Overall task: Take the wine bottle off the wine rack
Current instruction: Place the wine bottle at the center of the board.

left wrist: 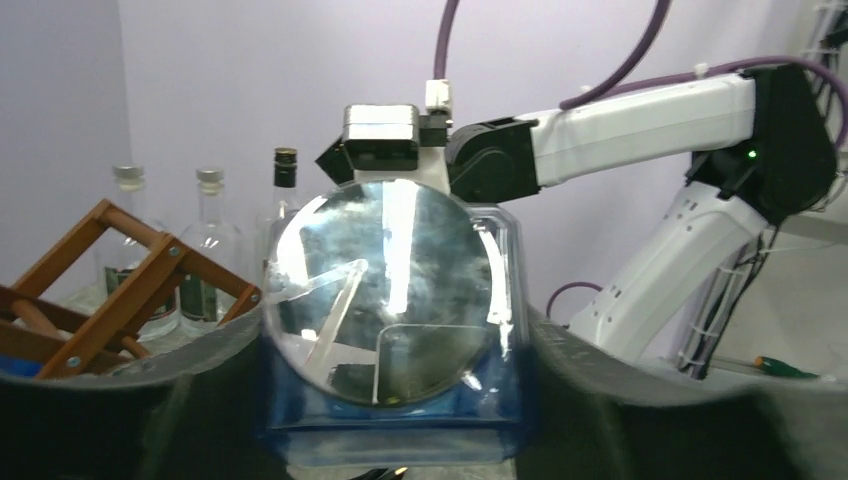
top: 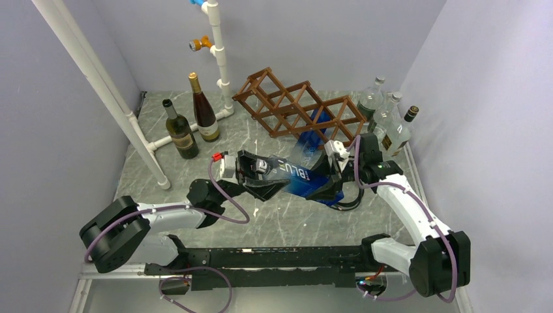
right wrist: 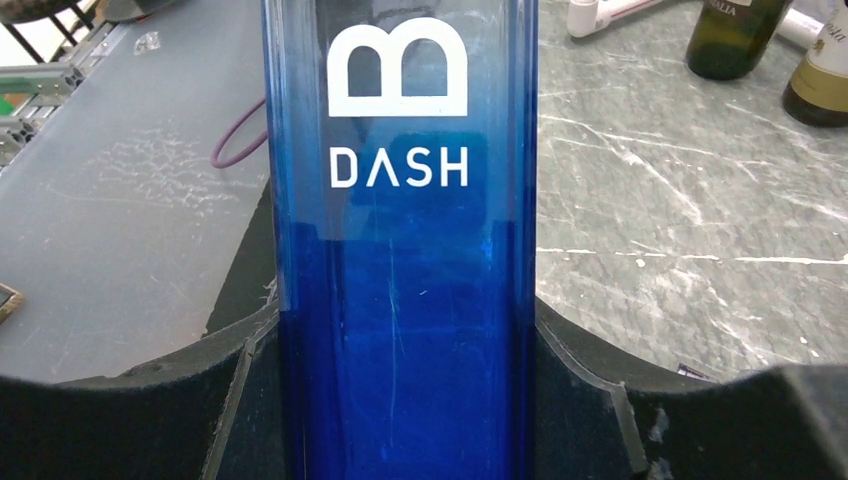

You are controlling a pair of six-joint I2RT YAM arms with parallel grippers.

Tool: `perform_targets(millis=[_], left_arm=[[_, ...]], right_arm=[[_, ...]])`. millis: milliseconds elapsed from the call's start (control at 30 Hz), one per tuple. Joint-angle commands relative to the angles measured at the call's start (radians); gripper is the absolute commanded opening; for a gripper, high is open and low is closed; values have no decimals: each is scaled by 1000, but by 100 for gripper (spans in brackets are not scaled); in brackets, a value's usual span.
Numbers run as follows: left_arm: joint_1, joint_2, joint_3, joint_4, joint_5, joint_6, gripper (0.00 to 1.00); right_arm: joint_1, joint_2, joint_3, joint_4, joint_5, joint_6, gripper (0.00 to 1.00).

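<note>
Right claw (right wrist: 405, 340): clenched on the blue wine bottle (top: 297, 175), with pads on its two flat sides.
Left claw (left wrist: 392, 335): fingers flank the bottle's neck end, seen end-on. Cannot tell whether they press on it.
Bottle position: held above the bench (top: 280, 218) between the two claws, on the near side of the wine rack (top: 287, 104).
Long axis: about level, running left to right, with the neck toward the left claw.
Nearer arm: both are at the bottle, but only the right has a sure grip.
Judgement: the next move depends on the neck staying centred between the left fingers.
</note>
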Motion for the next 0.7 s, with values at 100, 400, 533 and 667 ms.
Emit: perform_targets(millis=[100, 400, 533, 667], left_arm=[[4, 5, 39, 143, 65, -38, 17], [16, -48, 33, 92, 40, -26, 0], [23, -95, 35, 22, 27, -23, 0], [28, -141, 40, -36, 17, -18, 0]], right_arm=[[3, -20, 29, 80, -206, 18, 0], [3, -23, 2, 55, -172, -56, 60], [3, -21, -15, 73, -130, -53, 88], [2, -21, -22, 85, -110, -45, 97]])
